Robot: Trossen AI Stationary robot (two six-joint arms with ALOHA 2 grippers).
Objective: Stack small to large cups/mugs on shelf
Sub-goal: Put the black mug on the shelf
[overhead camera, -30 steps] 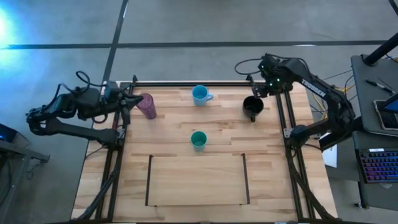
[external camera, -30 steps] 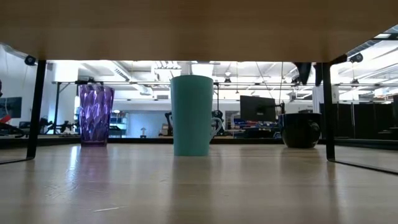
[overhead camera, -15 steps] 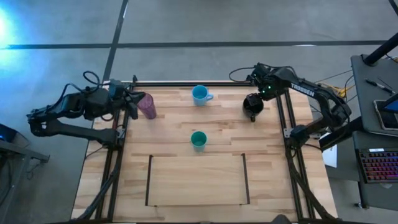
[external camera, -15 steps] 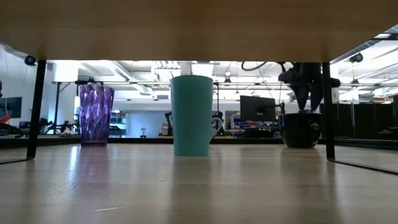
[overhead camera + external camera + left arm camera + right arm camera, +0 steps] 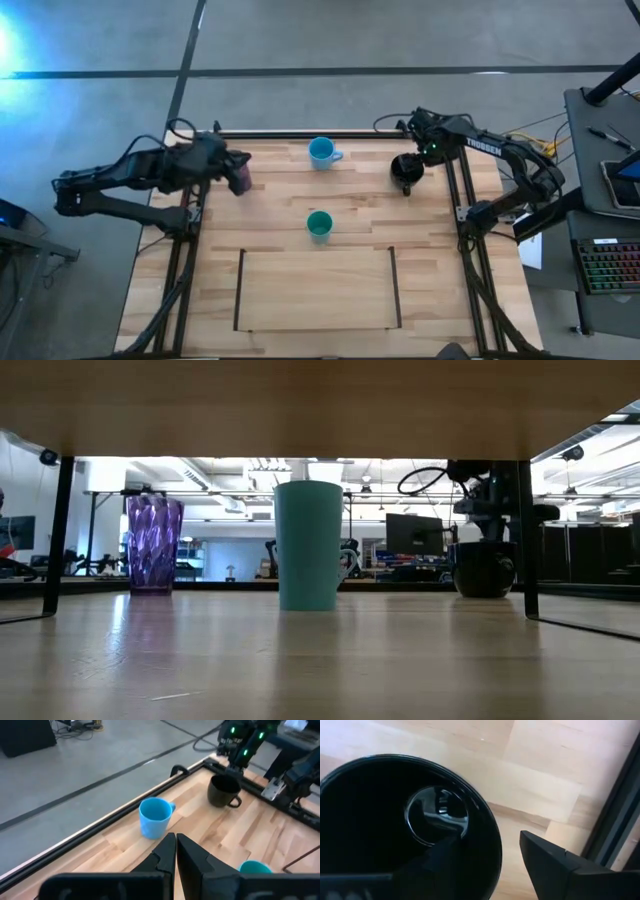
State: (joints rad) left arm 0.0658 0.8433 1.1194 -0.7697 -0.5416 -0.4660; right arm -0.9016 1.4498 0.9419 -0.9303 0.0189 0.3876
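The purple tumbler (image 5: 242, 181) (image 5: 153, 545) stands at the far left. My left gripper (image 5: 236, 163) (image 5: 175, 840) is shut and hovers over its rim; the tumbler is out of the left wrist view. The black mug (image 5: 405, 173) (image 5: 370, 820) stands at the far right. My right gripper (image 5: 410, 160) (image 5: 485, 840) is open above it, one finger inside the rim and one outside, with no touch showing. The blue mug (image 5: 321, 152) stands far centre, and the green cup (image 5: 319, 225) mid-table. The shelf outline (image 5: 241, 290) lies near the front.
The black metal frame (image 5: 300, 133) runs along the far edge and both sides of the table. One of its posts (image 5: 524, 530) stands close beside the black mug. A bare stretch of wood lies between the green cup and the shelf outline.
My left gripper has gone toward the table's right edge, from beside the frame to over the purple tumbler. My right gripper has come down and slightly toward the near left, onto the black mug's rim. No cup has moved.
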